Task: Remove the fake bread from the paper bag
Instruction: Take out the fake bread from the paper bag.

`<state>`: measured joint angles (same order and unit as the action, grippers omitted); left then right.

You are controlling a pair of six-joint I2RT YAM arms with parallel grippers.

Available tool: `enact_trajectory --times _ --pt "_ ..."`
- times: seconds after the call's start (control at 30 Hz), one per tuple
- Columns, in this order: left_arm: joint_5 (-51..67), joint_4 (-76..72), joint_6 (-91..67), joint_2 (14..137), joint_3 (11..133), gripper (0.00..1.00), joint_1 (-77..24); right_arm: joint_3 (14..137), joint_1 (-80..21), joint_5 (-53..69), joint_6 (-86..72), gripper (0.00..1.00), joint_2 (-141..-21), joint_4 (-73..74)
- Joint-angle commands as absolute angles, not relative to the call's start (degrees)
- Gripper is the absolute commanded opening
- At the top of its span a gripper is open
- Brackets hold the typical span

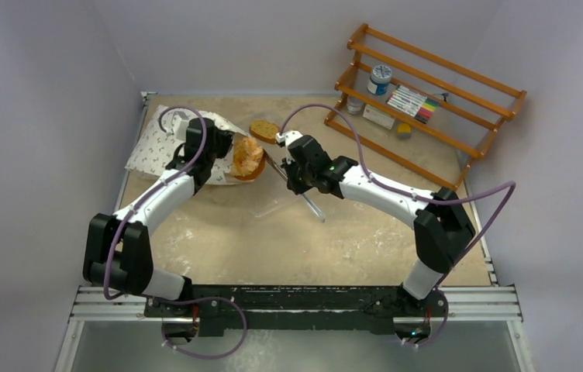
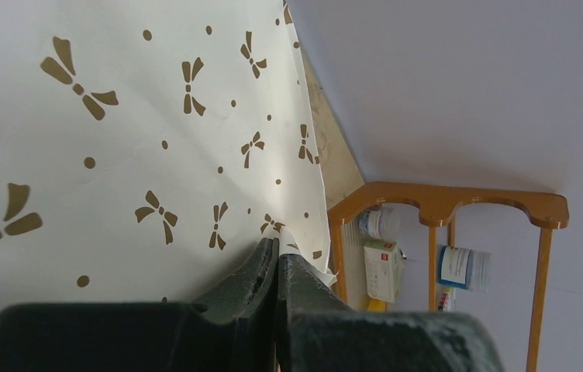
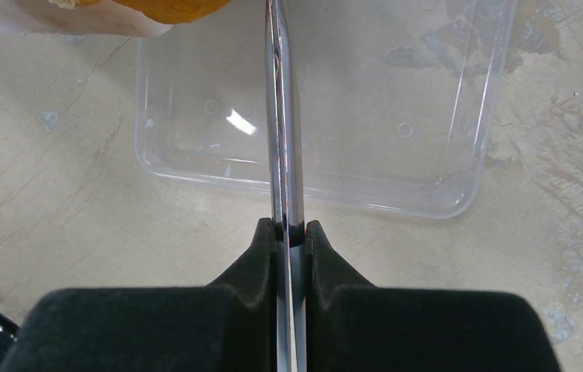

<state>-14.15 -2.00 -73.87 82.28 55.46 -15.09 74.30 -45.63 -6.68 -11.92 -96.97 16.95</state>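
Top external view, contents: one paper bag (image 1: pixel 160 147), white with small dark dragonfly marks, at the far left of the table (image 1: pixel 350 240). Two fake bread pieces: golden-orange pastry (image 1: pixel 247 157) at the bag's mouth, brown slice (image 1: pixel 263 130) on the table just beyond. Left gripper (image 2: pixel 277 249) pinched on the bag's edge; right gripper (image 3: pixel 291 231) clamped on one pair of metal tongs (image 3: pixel 282 116) above one clear tray (image 3: pixel 397 155).
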Motion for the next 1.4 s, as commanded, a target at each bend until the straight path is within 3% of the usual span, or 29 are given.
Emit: enact_trajectory --times 0.0,1.37 --pt "-18.13 -2.31 -71.72 82.03 57.92 0.0 -14.59 72.76 -42.24 -11.52 -14.2 0.0 -92.34 15.69" --pt "-19.21 -3.02 -67.9 91.44 60.22 0.0 -18.53 66.08 -40.44 -12.26 -17.08 0.0 -82.65 17.14"
